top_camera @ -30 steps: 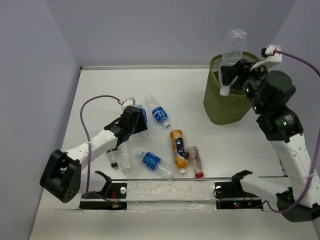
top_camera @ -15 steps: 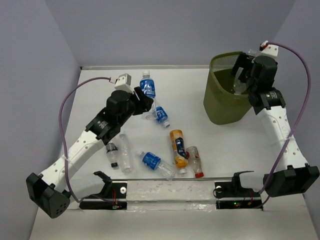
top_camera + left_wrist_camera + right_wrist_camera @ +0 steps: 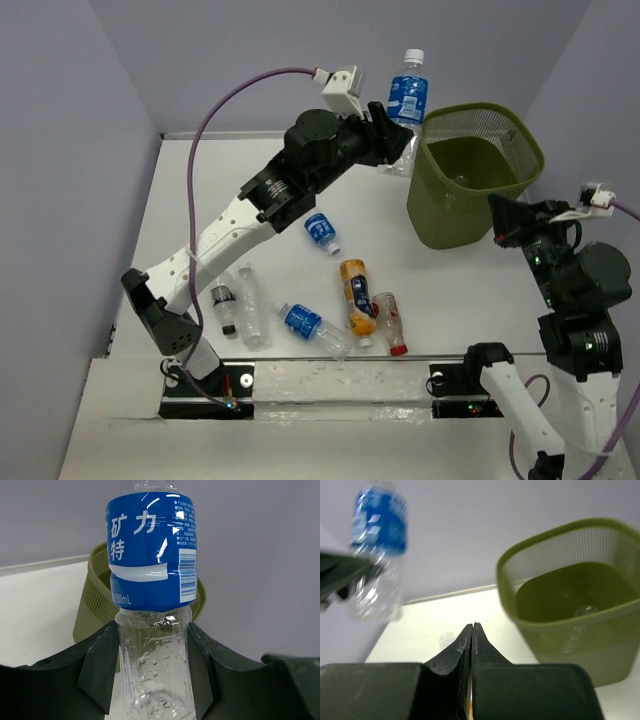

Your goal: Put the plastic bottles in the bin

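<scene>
The left jaws are clamped on the clear lower body of a blue-labelled water bottle (image 3: pixel 150 580), one dark finger (image 3: pixel 100 665) on each side just under the label. The bottle stands upright, white cap on top, raised well off the white counter (image 3: pixel 190 190). Seen from above, it hangs at the far side of the scene, just left of the olive-green mesh bin (image 3: pixel 452 222), beside the rim and not over the opening. The right jaws are pressed flat together with nothing between them. They sit close beside the bin's near side and point past it, between the bin and the held bottle. Something small and clear glints on the bin's floor, too blurred to name. Six more bottles lie on their sides on the counter, well left of the bin and nearer the arm bases. A second blue-labelled bottle (image 3: pixel 320 232) lies farthest. Nearer lie an orange bottle (image 3: pixel 354 295) with a red-capped bottle (image 3: pixel 389 323) just to its right, and a third blue-labelled bottle (image 3: pixel 312 328) to its left. At the left end lie a plain clear bottle (image 3: pixel 250 318) and a small dark-labelled bottle (image 3: pixel 224 308), side by side.
</scene>
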Controlling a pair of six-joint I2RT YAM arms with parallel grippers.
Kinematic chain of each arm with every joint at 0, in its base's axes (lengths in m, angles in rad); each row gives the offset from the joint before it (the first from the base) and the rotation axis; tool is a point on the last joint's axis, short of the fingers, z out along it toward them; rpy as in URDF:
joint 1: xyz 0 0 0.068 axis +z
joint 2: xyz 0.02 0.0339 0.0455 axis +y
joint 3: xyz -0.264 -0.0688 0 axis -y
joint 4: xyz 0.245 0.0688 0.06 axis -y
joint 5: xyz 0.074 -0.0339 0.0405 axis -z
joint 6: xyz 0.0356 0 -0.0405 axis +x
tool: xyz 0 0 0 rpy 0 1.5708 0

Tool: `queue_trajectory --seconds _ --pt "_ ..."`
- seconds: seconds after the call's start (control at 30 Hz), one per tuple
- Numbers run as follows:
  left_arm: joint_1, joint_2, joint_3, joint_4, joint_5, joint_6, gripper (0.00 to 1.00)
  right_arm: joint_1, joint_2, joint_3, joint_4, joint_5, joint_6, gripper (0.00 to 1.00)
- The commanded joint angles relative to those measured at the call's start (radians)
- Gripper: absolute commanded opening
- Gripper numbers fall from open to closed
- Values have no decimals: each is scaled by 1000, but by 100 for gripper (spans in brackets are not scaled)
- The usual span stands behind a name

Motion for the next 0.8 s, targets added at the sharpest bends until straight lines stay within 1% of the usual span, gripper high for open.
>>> queue_trajectory --seconds 0.0,0.03,0.1,0.13,0.17,0.2,0.27,0.43,0.5,0.57,0.6,0.63,0.67,0.7,0.73,0.77 --pt "-47 160 216 63 36 78 40 -3 -181 -193 -59 -295 101 0" --pt "-51 189 288 66 39 84 40 -3 -211 -213 -113 -306 101 0" --pt "-59 253 359 100 50 93 40 -3 -263 -264 -168 -327 95 0" --pt "-62 314 391 111 63 96 40 -3 -310 -276 -193 -330 93 0" --pt "-62 347 449 137 70 95 40 -3 -332 -287 -225 -338 92 0" --pt "-62 402 475 157 100 92 40 -3 -352 -300 -240 -340 90 0" --pt "-64 454 532 219 103 84 40 -3 -398 -307 -271 -347 92 0" --pt "-64 637 688 307 94 70 41 -3 -435 -328 -311 -377 95 0" --pt "-64 692 707 333 93 63 43 -3 -441 -333 -317 -383 92 0" --pt "-64 718 715 366 91 62 50 -3 -444 -336 -319 -387 87 0" --pt "-64 735 716 373 91 59 62 -3 -443 -337 -322 -393 85 0" --pt "-64 743 716 381 90 61 71 -3 -443 -339 -323 -396 82 0" --pt "-64 750 726 389 88 62 88 -3 -438 -342 -323 -398 79 0" --pt "-62 757 736 384 88 67 89 -3 -435 -345 -322 -400 76 0" --pt "-62 764 745 380 91 76 98 -3 -426 -348 -320 -403 70 0" --pt "-64 761 758 373 94 84 99 -3 -418 -351 -317 -409 67 0"
